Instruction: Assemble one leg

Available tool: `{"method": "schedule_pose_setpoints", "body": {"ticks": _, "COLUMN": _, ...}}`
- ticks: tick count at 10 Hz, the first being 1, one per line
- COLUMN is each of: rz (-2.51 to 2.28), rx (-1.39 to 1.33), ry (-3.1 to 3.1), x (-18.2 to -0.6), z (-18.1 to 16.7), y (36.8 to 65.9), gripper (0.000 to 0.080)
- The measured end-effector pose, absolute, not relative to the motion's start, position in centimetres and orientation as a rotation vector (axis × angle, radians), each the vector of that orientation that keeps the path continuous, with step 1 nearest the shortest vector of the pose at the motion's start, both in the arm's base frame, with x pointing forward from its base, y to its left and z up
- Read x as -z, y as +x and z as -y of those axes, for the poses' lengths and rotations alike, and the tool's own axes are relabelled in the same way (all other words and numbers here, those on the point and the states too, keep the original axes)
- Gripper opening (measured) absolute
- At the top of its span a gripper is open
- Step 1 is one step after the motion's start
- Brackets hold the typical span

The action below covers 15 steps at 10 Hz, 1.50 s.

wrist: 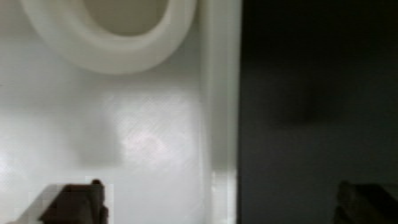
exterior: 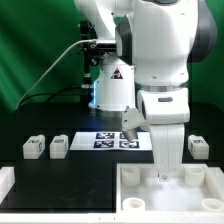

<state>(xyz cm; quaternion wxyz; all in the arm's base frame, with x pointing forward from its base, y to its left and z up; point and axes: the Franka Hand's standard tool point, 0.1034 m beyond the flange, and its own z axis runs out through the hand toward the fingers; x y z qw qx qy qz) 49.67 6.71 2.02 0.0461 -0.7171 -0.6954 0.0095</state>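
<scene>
Two legs (exterior: 34, 147) (exterior: 59, 147), small white blocks with tags, stand on the black table at the exterior view's left. A third leg (exterior: 199, 147) stands at the right. My gripper (exterior: 165, 178) points straight down at the far rim of the large white panel (exterior: 140, 195). In the wrist view the dark fingertips (wrist: 75, 203) stand wide apart with nothing between them but the panel's edge (wrist: 214, 120). The gripper (wrist: 221, 205) is open. A round corner socket (wrist: 125, 30) of the panel shows ahead of it.
The marker board (exterior: 112, 140) lies flat behind the panel in the middle of the table. A white block (exterior: 5, 182) sits at the front of the exterior view's left. The arm's base and cables stand behind, before a green curtain.
</scene>
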Motion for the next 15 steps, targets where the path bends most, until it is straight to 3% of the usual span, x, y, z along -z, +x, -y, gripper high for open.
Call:
{"method": "schedule_pose_setpoints", "body": {"ticks": 3, "rz": 2.114, "rx": -0.027, "ry": -2.200, "x": -2.2, "z": -6.6, "y": 49.8, "gripper": 0.0649}}
{"method": "schedule_pose_setpoints", "body": {"ticks": 6, "rz": 1.887, "rx": -0.016, "ry": -2.430, "x": -5.0, "z": -6.9, "y": 49.5, "gripper": 0.0649}}
{"method": "schedule_pose_setpoints", "body": {"ticks": 9, "rz": 1.244, "rx": -0.015, "ry": -2.780, "x": -5.7, "z": -9.8, "y": 47.8, "gripper": 0.0649}}
{"method": "schedule_pose_setpoints", "body": {"ticks": 12, "rz": 0.808, "rx": -0.041, "ry": -2.928, "x": -5.6, "z": -10.3, "y": 47.6, "gripper": 0.0649}}
{"method": "schedule_pose_setpoints", "body": {"ticks": 15, "rz": 0.175, "rx": -0.096, "ry": -3.024, "x": -5.4, "z": -15.4, "y": 45.8, "gripper": 0.0649}}
